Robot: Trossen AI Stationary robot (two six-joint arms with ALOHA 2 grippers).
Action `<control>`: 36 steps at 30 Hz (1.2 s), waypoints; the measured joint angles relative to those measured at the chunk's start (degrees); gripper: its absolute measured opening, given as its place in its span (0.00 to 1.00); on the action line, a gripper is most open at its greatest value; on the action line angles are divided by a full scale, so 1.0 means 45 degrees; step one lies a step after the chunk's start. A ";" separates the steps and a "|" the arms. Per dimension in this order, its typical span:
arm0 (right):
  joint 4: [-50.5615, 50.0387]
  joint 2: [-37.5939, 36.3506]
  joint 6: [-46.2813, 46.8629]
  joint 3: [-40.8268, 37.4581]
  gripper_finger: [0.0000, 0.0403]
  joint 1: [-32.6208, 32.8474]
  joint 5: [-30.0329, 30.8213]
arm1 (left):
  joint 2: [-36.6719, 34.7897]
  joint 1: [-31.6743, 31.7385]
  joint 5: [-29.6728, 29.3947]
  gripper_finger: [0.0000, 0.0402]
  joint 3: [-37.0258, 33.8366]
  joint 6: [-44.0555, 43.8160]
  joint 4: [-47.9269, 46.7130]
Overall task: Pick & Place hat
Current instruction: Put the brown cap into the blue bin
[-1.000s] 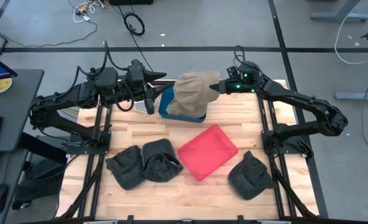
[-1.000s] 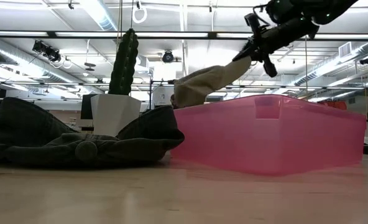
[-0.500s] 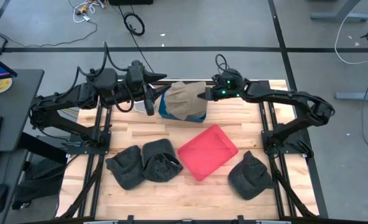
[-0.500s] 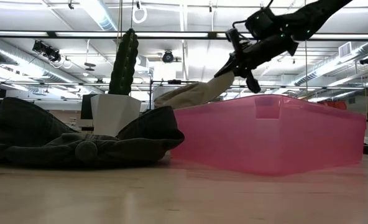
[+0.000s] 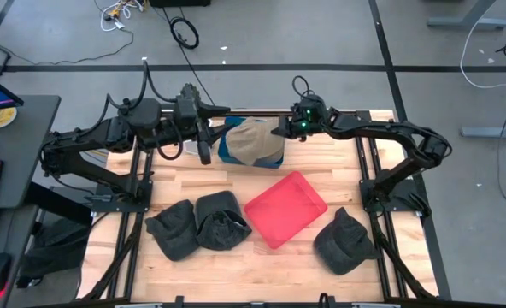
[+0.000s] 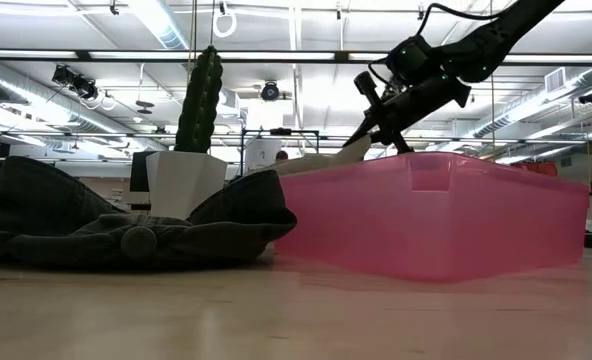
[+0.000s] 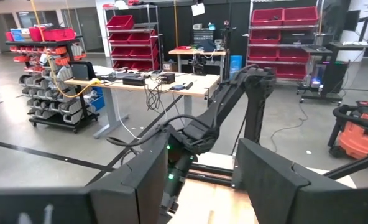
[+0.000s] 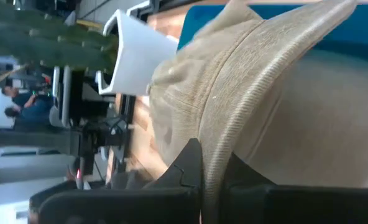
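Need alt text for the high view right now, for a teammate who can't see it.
Right gripper holds a tan hat over a blue bin; left gripper waits beside it. Nearer: three dark hats and a red bin.

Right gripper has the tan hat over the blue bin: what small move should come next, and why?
Probably lower a little more, then open the jaws. The right gripper is shut on the brim of the tan hat, most of which already lies over the blue bin at the table's far edge. The low view shows the brim still pinched up. The left gripper waits beside the bin.
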 joint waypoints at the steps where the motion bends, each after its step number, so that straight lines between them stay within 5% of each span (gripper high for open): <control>1: 0.0036 0.0000 0.0059 0.0000 0.01 -0.0103 0.0029 | 0.0000 -0.0019 -0.0002 0.50 0.0000 0.0002 -0.0002; 36: 0.0925 0.1443 -0.0571 0.0019 0.01 -0.0452 0.0399 | 0.0000 -0.0077 -0.0016 0.50 0.0005 0.0092 0.0039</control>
